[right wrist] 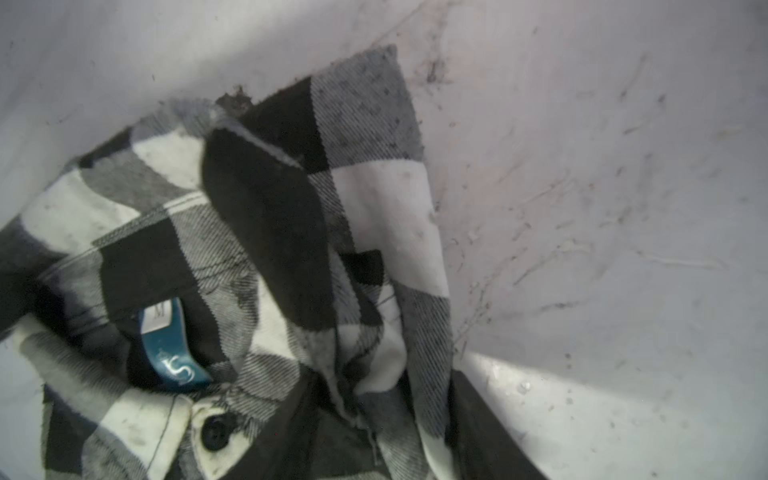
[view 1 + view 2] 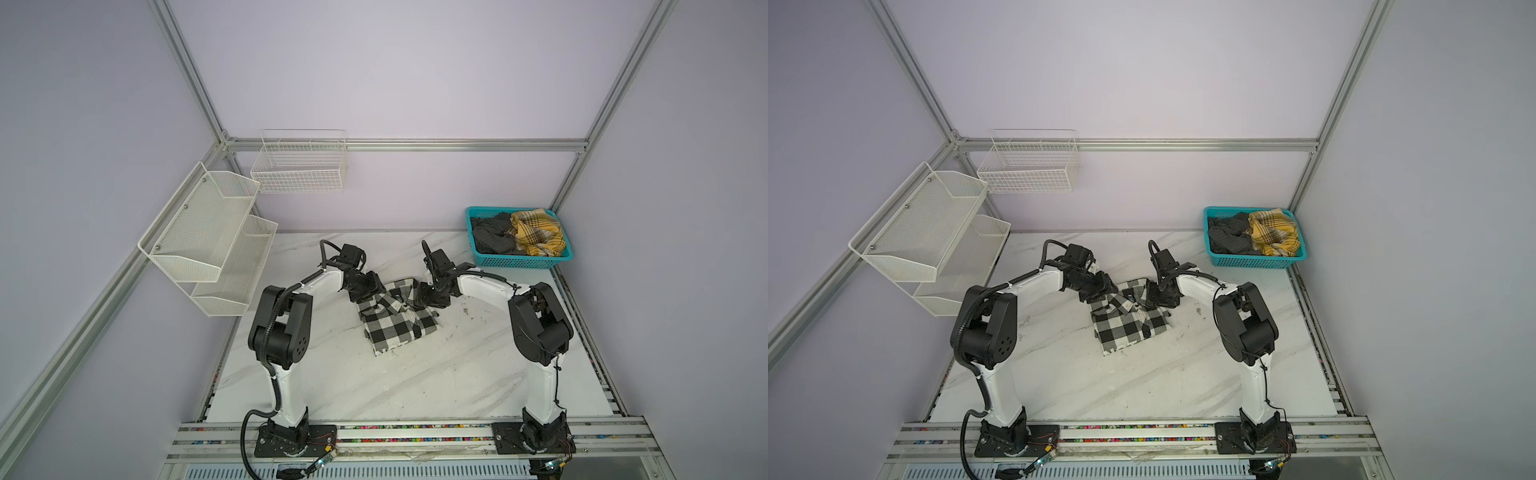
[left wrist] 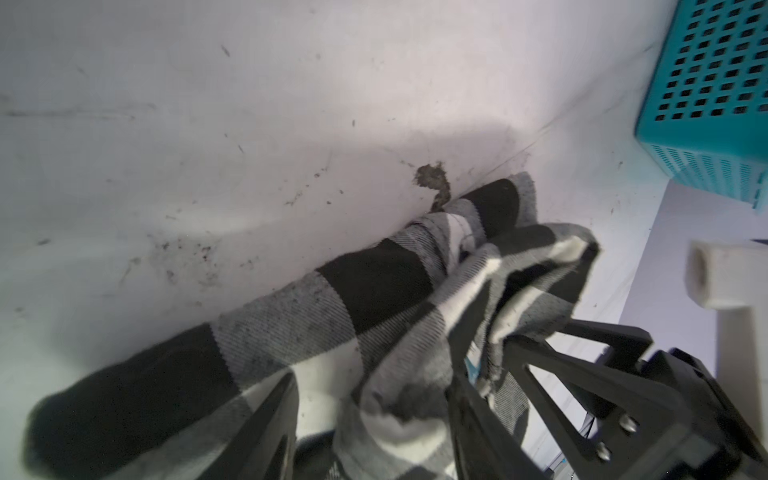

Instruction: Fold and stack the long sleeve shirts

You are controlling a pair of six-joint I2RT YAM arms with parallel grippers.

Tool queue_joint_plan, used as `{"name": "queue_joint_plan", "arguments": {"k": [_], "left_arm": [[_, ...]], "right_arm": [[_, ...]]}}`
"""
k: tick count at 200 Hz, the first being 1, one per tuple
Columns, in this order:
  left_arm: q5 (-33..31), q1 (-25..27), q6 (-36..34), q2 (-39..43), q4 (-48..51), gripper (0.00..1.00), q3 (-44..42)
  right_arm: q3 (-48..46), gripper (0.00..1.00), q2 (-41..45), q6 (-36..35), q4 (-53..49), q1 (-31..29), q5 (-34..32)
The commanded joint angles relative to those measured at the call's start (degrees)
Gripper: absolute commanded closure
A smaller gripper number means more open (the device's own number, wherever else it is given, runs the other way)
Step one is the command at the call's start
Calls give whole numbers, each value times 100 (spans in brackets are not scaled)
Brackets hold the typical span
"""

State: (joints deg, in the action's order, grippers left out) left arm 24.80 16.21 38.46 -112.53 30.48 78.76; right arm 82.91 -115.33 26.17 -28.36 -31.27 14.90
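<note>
Folding looks close to done: the checked shirt (image 2: 395,320) lies as a compact bundle at the middle of the surface (image 2: 374,386), collar end toward 12 o'clock. The left pincer (image 2: 368,291) sits at the shirt's 11 o'clock corner. The wrist view shows its fingers (image 3: 270,419) well apart, with slack cloth lying between them and nothing gripped. The right pincer (image 2: 428,297) sits over the 1 o'clock corner, half open, with cloth between its fingers, but I cannot tell whether it is closing. Next, I judge, the left must close on the cloth and both keep working at it without dragging the fold open, then fetch another garment from the teal basket (image 2: 523,262) at 2 o'clock. Count: one shirt out, one basket, one dark garment (image 2: 492,240) and one yellow plaid garment (image 2: 538,232) inside it, two pincers.
</note>
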Motion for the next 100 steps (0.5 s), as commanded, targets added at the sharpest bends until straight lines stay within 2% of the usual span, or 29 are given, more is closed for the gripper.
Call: {"name": "queue_joint_plan", "arguments": {"k": [1, 10, 28, 53, 76, 86, 100], "left_arm": [[161, -4, 106, -74, -112, 46, 560], [110, -3, 116, -87, -106, 51, 565], [5, -4, 142, -34, -132, 59, 561], [-41, -4, 208, 48, -198, 83, 561], [-156, -4, 294, 260, -201, 95, 542], [-381, -8, 292, 418, -208, 100, 445], [-739, -19, 290, 592, -226, 100, 248]], "right_arm": [[-125, 58, 64, -59, 247, 7, 451], [-190, 63, 83, 4, 301, -3, 479], [-405, 62, 189, 151, 491, -19, 657], [-731, 46, 380, 371, 765, -29, 847], [-1100, 41, 583, 633, 1152, -36, 1170], [-1261, 43, 684, 773, 1355, -45, 1328], [-1430, 50, 797, 943, 1602, -71, 1511]]}}
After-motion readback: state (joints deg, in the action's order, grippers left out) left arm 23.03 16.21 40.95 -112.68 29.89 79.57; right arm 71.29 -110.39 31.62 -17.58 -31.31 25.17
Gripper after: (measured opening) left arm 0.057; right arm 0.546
